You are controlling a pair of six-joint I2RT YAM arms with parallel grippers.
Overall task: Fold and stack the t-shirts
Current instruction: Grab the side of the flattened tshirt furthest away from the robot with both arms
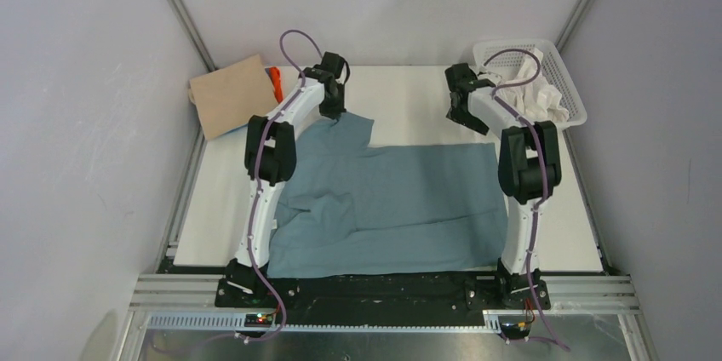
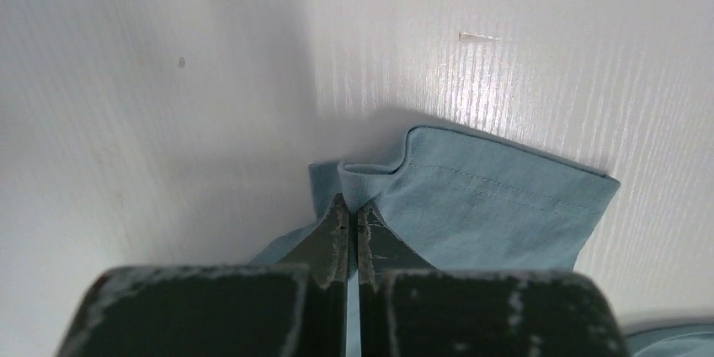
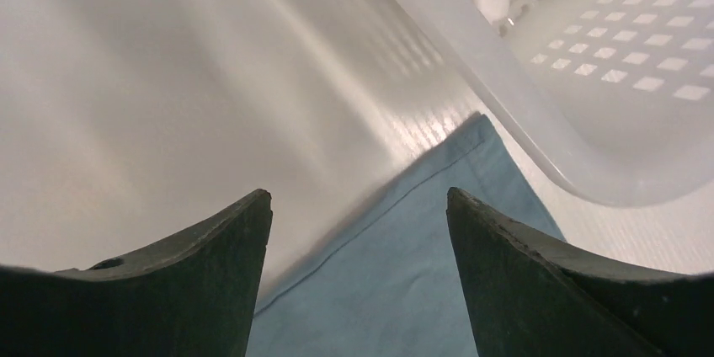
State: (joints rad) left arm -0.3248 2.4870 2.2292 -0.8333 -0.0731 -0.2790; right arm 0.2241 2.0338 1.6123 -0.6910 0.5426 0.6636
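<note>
Left tool (image 2: 351, 205): jaws pressed together, pinching a fold at the edge of the far-left sleeve (image 2: 492, 205) of the slate blue-grey shirt (image 1: 400, 199); the cloth runs away from it to the right and back toward the arm bases.
Right tool (image 3: 358, 197): jaws spread wide, nothing between them; we place it over the shirt's far-right corner, which lies just below and ahead of the fingertips, with the basket wall close on its right.
Bench (image 1: 409, 97): white, carrying everything listed below.
Slate blue-grey shirt, place: spread over the middle of the bench between the two arms, near edge hanging at the bench's front; left half rumpled, right half flat.
Slate blue-grey shirt, axis: long axis runs left to right. We judge the shoulder end points left, since both sleeves show there, and the hem points right. A small white neck label is visible to us at the left edge.
Turning relation: each far corner sits by its own arm, left gripped, right not yet; the right arm is the nearer one to the free corner.
Basket (image 1: 572, 80): white mesh, far-right corner of the bench, holding white cloth (image 1: 541, 93).
Tan shirt (image 1: 232, 93): folded flat, far left, apart from the slate blue-grey shirt.
Orange shirt (image 1: 274, 78): a sliver showing beside the tan shirt's right edge.
</note>
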